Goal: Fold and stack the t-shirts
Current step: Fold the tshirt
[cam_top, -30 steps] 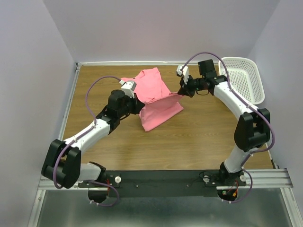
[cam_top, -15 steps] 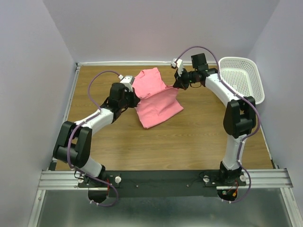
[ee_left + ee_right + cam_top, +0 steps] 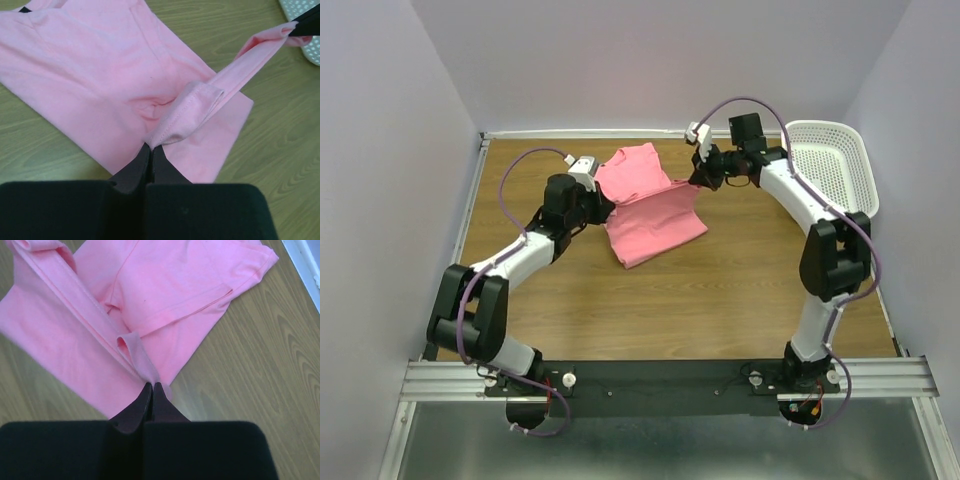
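A salmon-pink t-shirt [image 3: 645, 205] lies partly folded at the back middle of the table. Its near hem is lifted and stretched between both grippers. My left gripper [image 3: 603, 207] is shut on the hem's left end; in the left wrist view the pinched cloth [image 3: 180, 117] bunches just past the left gripper [image 3: 151, 146]. My right gripper [image 3: 697, 181] is shut on the right end of the same edge. The right wrist view has the shirt [image 3: 165, 285] spread flat below, with the taut strip running into the right gripper [image 3: 152, 385].
A white perforated basket [image 3: 835, 165] stands at the back right, close behind the right arm. The wooden table [image 3: 720, 290] ends at a metal rail on the left and a white wall edge at the back.
Both grippers have carried the held hem toward the back of the table, drawing the cloth over the shirt. The left arm has swung further left and back.
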Motion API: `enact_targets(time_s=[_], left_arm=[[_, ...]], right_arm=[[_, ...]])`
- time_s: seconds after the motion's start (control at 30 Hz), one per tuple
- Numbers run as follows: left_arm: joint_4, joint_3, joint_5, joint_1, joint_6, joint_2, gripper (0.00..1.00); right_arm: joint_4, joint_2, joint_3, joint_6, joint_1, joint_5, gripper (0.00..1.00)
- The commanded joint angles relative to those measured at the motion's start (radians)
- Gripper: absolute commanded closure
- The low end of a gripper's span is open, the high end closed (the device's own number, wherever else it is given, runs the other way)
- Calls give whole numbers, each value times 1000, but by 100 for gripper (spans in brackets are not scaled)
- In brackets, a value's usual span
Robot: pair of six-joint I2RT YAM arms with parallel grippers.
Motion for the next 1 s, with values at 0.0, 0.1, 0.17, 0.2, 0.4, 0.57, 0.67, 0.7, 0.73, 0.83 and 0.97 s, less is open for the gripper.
enact_targets(time_s=[0.0,0.1,0.17,0.2,0.4,0.57,0.67,0.7,0.73,0.83,0.97], left_arm=[[43,-71,131,-27,1,-141,100],[40,-114,164,-92,-23,-220,100],[35,-152,164,-126,-56,-296,100],[32,-163,162,-145,-66,-318,100],[26,-255,104,-274,-151,-436,100],[38,-307,61,-341,-186,-441,100],[44,-318,37,-347,-191,-430,100],[44,-314,27,-349,-191,-427,100],[37,-311,-5,-347,-189,-427,100],[9,-280,-80,-344,-175,-415,100],[-11,-229,-132,-309,-148,-364,100]], right_arm=[[6,-187,-122,-36,2,26,99],[6,-282,-243,-50,3,29,99],[6,-376,-329,-53,3,39,100],[6,-406,-361,-53,3,44,99],[6,-612,-517,-47,3,82,99],[6,-694,-621,-55,3,115,99],[8,-695,-644,-66,3,115,100],[8,-686,-641,-72,3,113,99],[8,-665,-635,-81,3,112,100],[11,-614,-584,-83,3,112,99],[20,-484,-498,-81,3,99,99]])
